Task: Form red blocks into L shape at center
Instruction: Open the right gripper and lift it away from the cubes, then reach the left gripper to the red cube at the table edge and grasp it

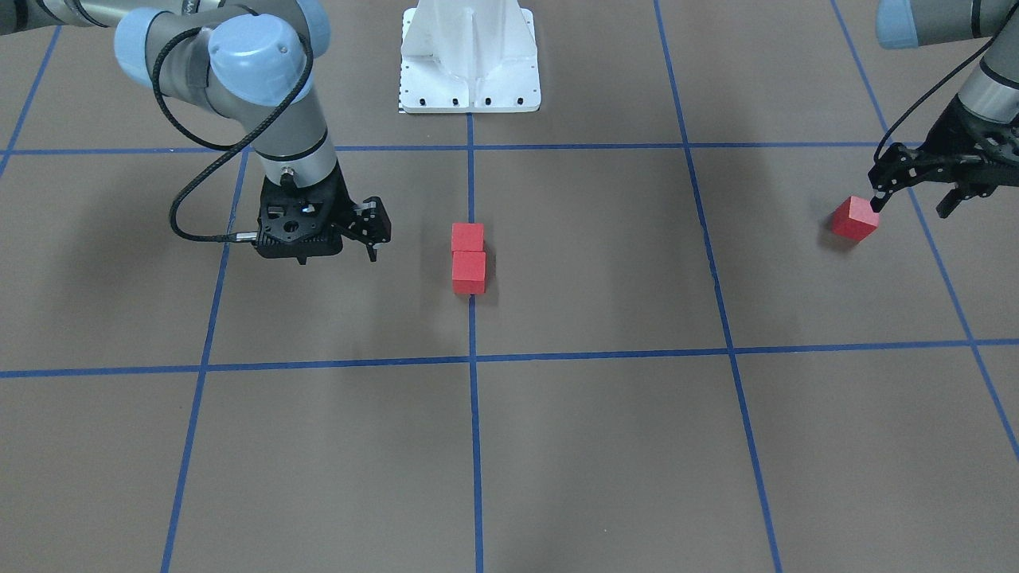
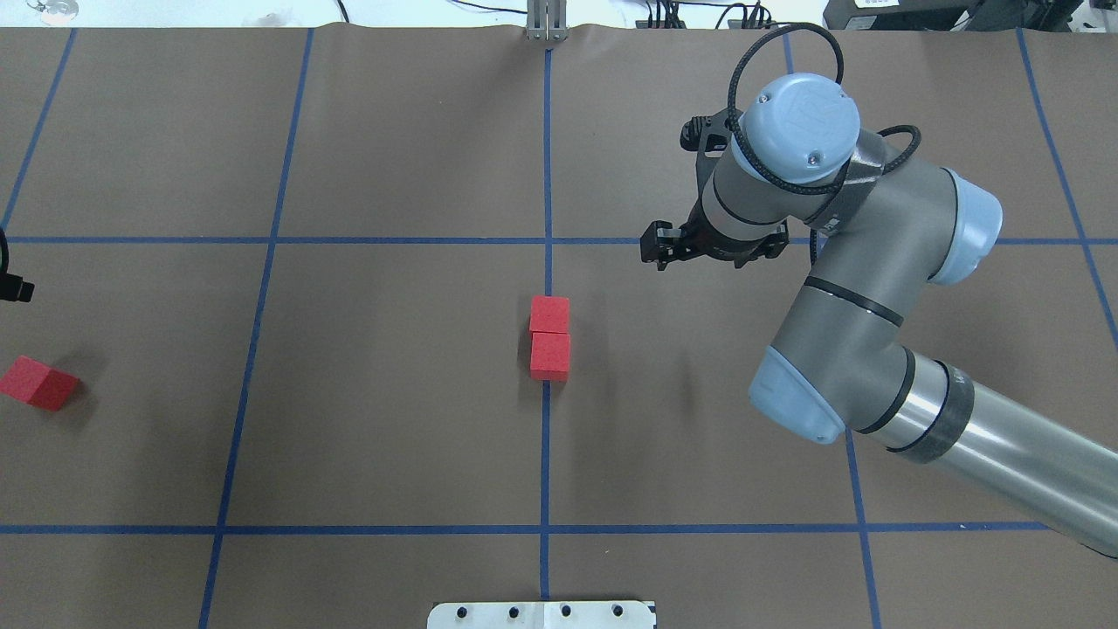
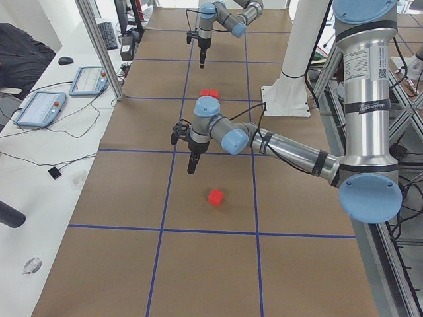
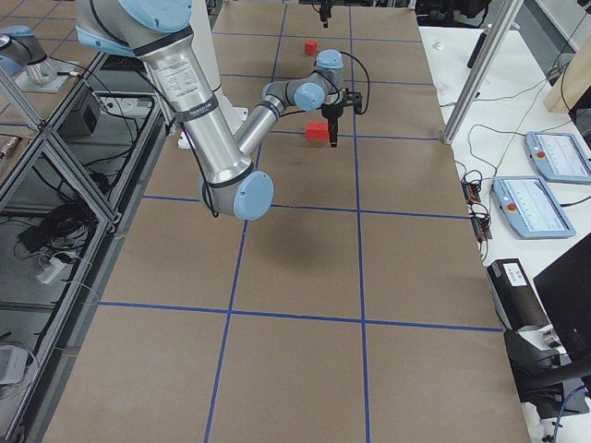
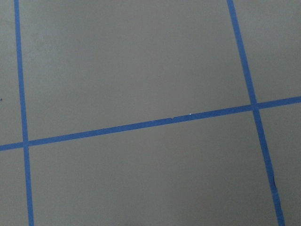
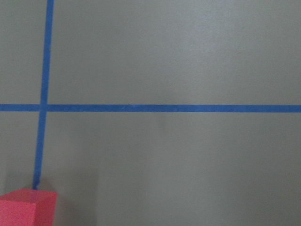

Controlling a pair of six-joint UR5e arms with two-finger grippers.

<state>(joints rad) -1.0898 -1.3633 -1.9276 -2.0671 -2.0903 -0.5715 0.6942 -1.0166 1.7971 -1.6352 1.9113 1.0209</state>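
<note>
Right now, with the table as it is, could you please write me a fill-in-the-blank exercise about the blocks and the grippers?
1. On the centre line, ____ blocks touch in a row.
2. The third block lies apart, on the robot's ____ side.
3. The right gripper hovers beside the pair and holds ____.
4. The L lacks ____ block.
Missing words: two; left; nothing; one.
</note>
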